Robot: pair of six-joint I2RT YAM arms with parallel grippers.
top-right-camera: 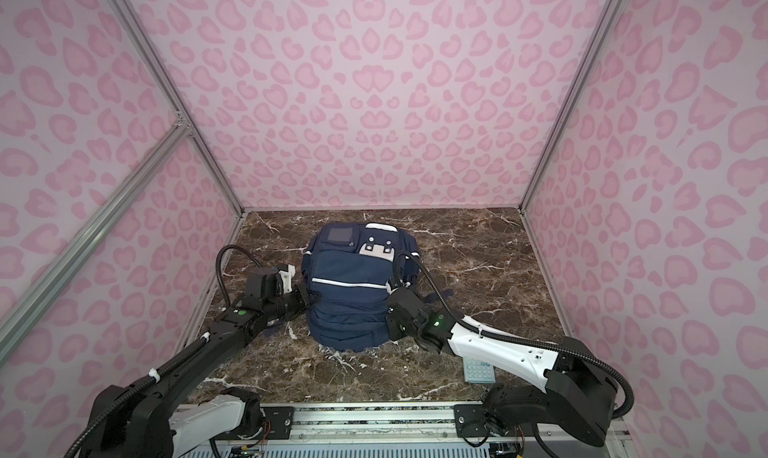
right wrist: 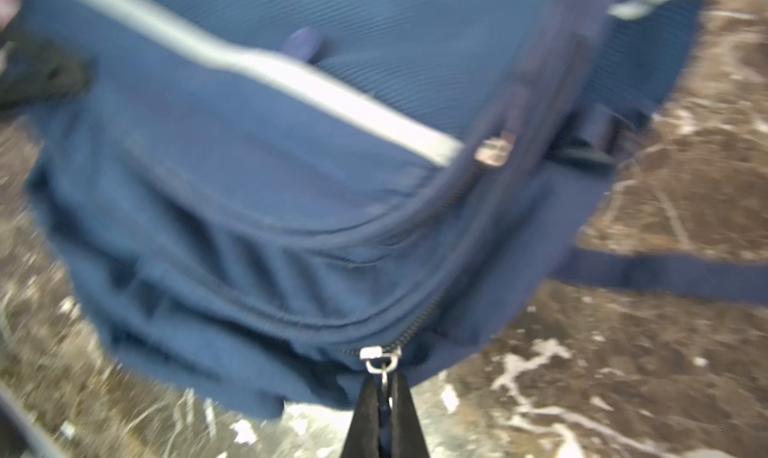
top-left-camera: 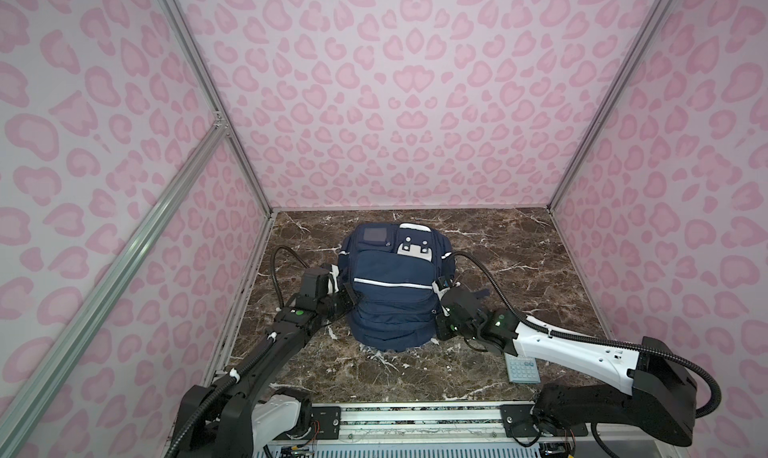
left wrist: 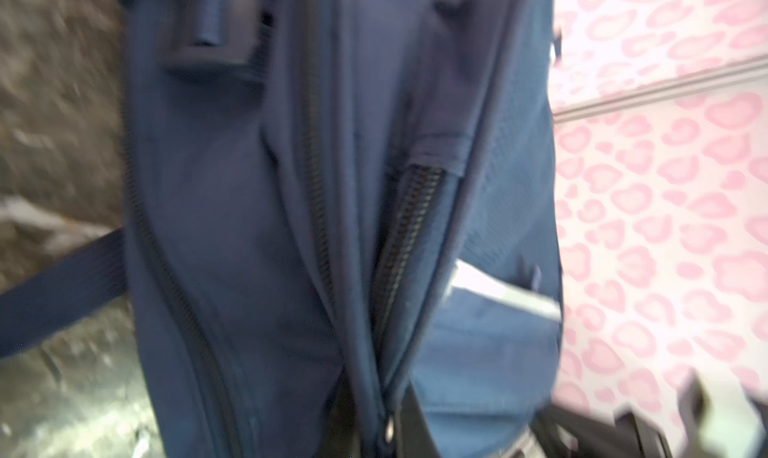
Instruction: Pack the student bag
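Here, in the right wrist view, the right gripper [right wrist: 384,389] is pressed together on the metal zipper pull [right wrist: 380,358] at the near lower edge of the student bag [right wrist: 291,165]. The step in hand looks like working a compartment zip, though whether it is opening or closing cannot be told. The left wrist view shows the bag's left side and its zip tracks [left wrist: 399,244]; dark fingertips enter the frame at the bottom. In both top views the bag lies front-up in the middle of the marble table [top-left-camera: 519,244]. The left gripper [top-left-camera: 348,300] is at its left flank, spread or pinched unclear, and the right gripper is at its near right corner. A calculator [top-left-camera: 523,368] lies near right under the right arm. Next, probably, comes a pull along the track while the left arm braces the bag.
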